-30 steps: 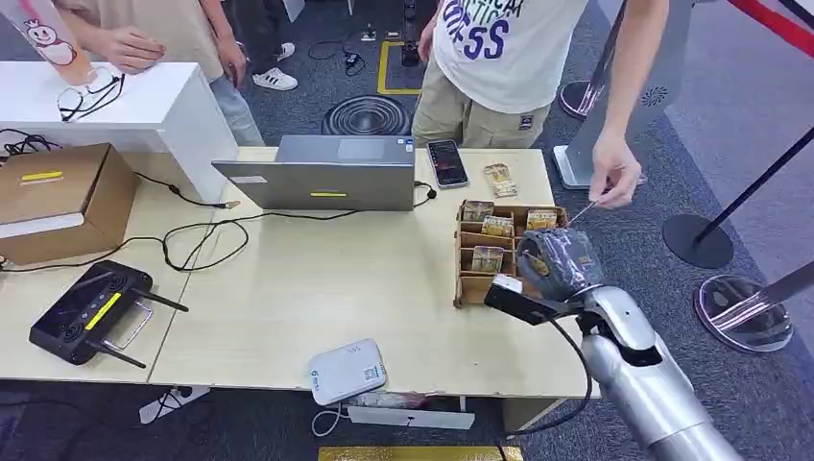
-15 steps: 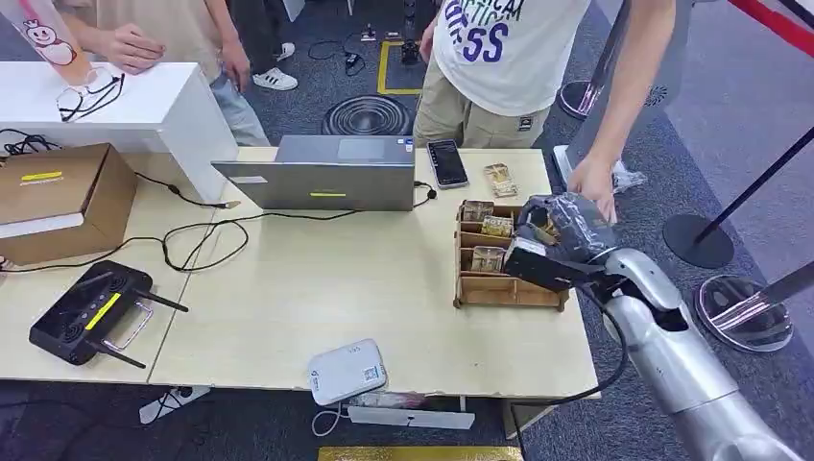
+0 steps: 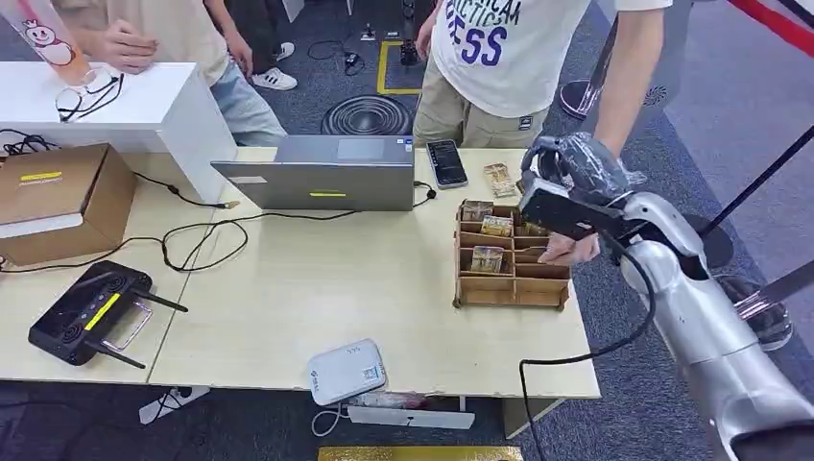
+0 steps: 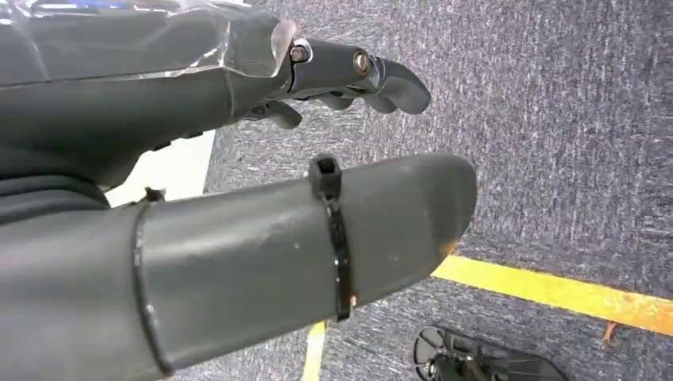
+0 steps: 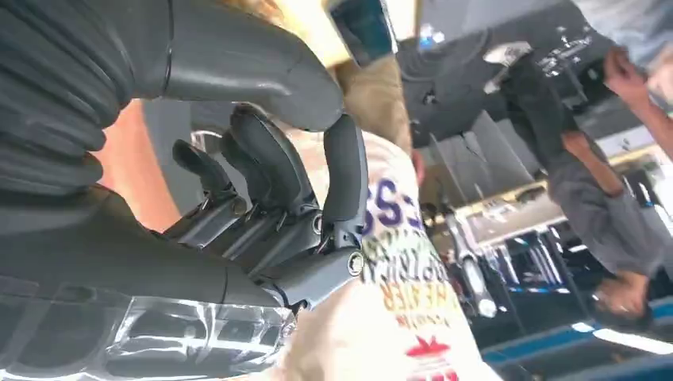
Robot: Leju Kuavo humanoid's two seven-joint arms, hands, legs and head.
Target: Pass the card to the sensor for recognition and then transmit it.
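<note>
A wooden card rack (image 3: 509,280) stands on the right of the table, with cards (image 3: 497,227) upright in its slots. The white card sensor (image 3: 347,372) lies at the table's front edge. My right hand (image 3: 576,175) is raised above the rack's far right corner; in the right wrist view its fingers (image 5: 262,206) curl in under the thumb with no card between them. A person's hand (image 3: 568,250) reaches to the rack's right side below my wrist. My left hand (image 4: 262,87) hangs over grey carpet, thumb and fingers apart, holding nothing.
A laptop (image 3: 326,173), a phone (image 3: 446,162) and a loose card pack (image 3: 500,180) lie at the table's back. A black controller (image 3: 88,312) and a cardboard box (image 3: 58,197) sit on the left, with cables between. A person in a white T-shirt (image 3: 499,58) stands behind the table.
My right hand has risen from in front of the rack to above its far right corner. The person's hand has dropped from beside my hand to the rack's right side.
</note>
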